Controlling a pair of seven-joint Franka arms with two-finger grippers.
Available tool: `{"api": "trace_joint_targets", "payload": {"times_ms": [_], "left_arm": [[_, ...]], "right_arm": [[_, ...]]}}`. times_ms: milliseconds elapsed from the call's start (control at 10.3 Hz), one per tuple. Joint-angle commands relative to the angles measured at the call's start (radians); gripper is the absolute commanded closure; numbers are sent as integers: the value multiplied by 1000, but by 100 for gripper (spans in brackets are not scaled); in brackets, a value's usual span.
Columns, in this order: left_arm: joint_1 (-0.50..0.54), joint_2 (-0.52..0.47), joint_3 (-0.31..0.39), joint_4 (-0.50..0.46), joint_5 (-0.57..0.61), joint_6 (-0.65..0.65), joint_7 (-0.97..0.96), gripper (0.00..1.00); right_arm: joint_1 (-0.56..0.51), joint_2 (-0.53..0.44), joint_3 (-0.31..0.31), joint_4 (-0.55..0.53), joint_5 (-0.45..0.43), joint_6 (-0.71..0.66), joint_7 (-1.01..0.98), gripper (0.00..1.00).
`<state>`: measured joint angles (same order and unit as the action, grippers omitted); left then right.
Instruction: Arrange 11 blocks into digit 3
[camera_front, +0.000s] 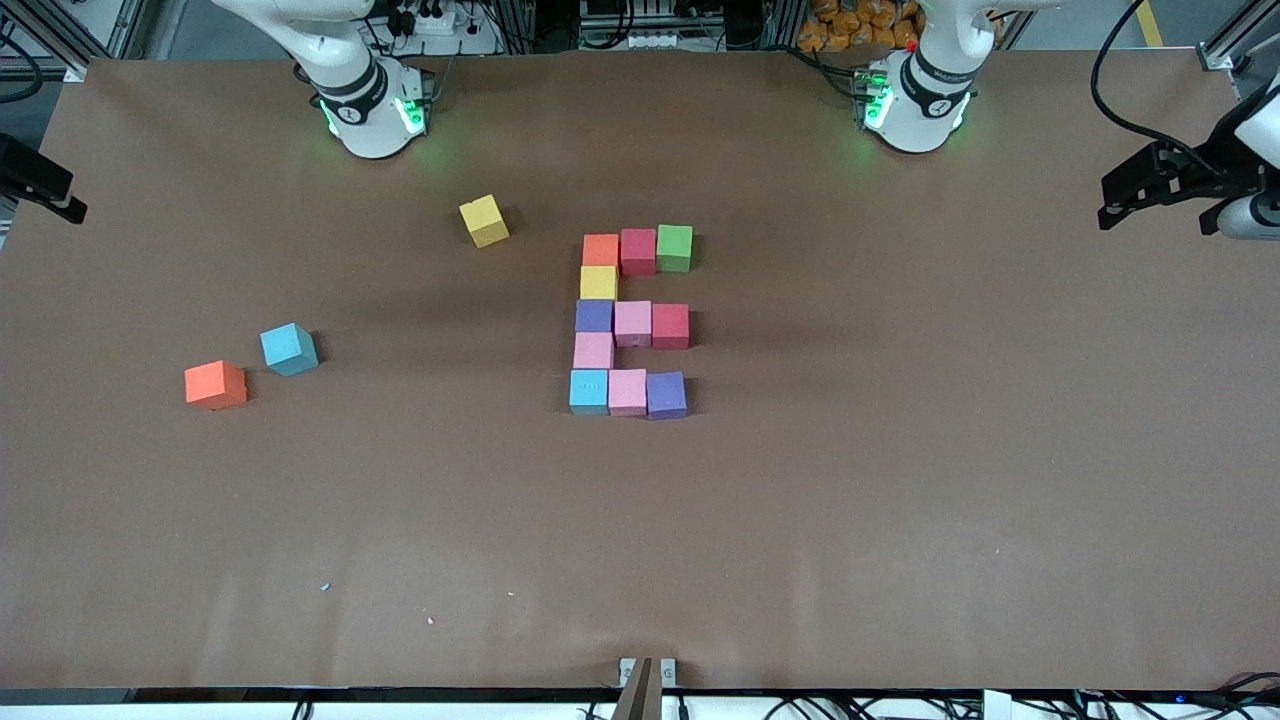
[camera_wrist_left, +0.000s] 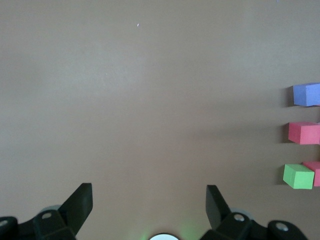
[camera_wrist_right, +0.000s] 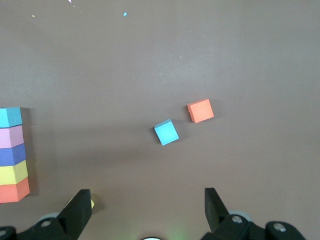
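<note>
The digit 3 (camera_front: 632, 323) lies in the middle of the tabletop (camera_front: 900, 500), eleven blocks close together. From it, a loose yellow block (camera_front: 484, 220) sits at ten o'clock, and a blue block (camera_front: 289, 349) and an orange block (camera_front: 215, 385) sit at nine o'clock. The left end effector (camera_wrist_left: 148, 195) and the right end effector (camera_wrist_right: 146, 197) hang wide open over bare tabletop, holding nothing; both arms wait

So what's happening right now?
Left tool and right tool open, empty. Digit 3 complete. Three spare blocks toward the right arm's end.
</note>
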<state>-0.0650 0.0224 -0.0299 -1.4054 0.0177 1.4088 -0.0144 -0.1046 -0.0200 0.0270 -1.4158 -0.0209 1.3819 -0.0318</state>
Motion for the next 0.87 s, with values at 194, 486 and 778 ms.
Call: {"api": "trace_joint_targets", "payload": {"times_ms": [194,486,778], "left_arm": [[-7,-22,8,-30,8,24,1,0],[-13,-19,10,-34,10,22,-12,0],[-7,-18,10,-37,8,19,-13,0]], "right_arm": [[9,-3,-1,17,-22,-17,3,0],[13,-2,-1,15,-24,-12,4,0],[8,0,-1,17,-22,-11,3,0]]}}
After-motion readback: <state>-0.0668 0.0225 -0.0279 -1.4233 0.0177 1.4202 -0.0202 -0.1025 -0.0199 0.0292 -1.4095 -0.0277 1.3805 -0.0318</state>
